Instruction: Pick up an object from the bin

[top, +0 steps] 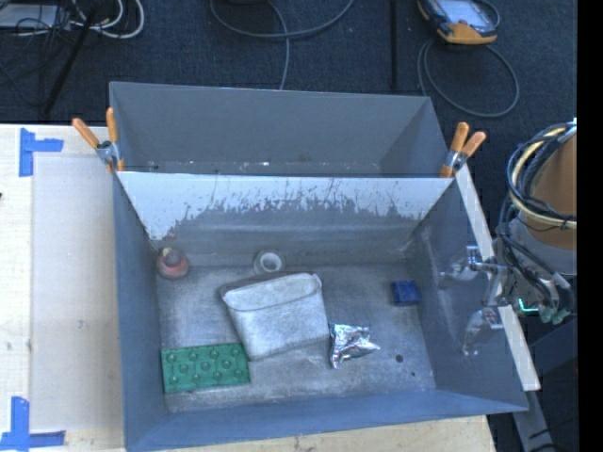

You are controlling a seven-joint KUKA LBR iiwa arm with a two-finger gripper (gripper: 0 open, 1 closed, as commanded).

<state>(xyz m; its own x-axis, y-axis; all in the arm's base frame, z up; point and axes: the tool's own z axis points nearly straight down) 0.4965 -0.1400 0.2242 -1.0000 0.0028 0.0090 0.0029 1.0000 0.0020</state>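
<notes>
My gripper (471,299) hangs over the bin's right wall, open, its two metal fingertips apart with nothing between them. Nearest to it, a small blue block (405,293) lies on the bin floor a little to its left. A crumpled piece of silver foil (350,345) rests further left, toward the front. A pale grey rectangular tub (275,314) lies tilted in the middle of the bin, touching the foil's left side.
A green studded plate (205,367) lies flat at the front left. A small clear tape roll (269,263) sits behind the tub, and a reddish round piece (172,264) lies at the back left. The arm comes in over the right rim.
</notes>
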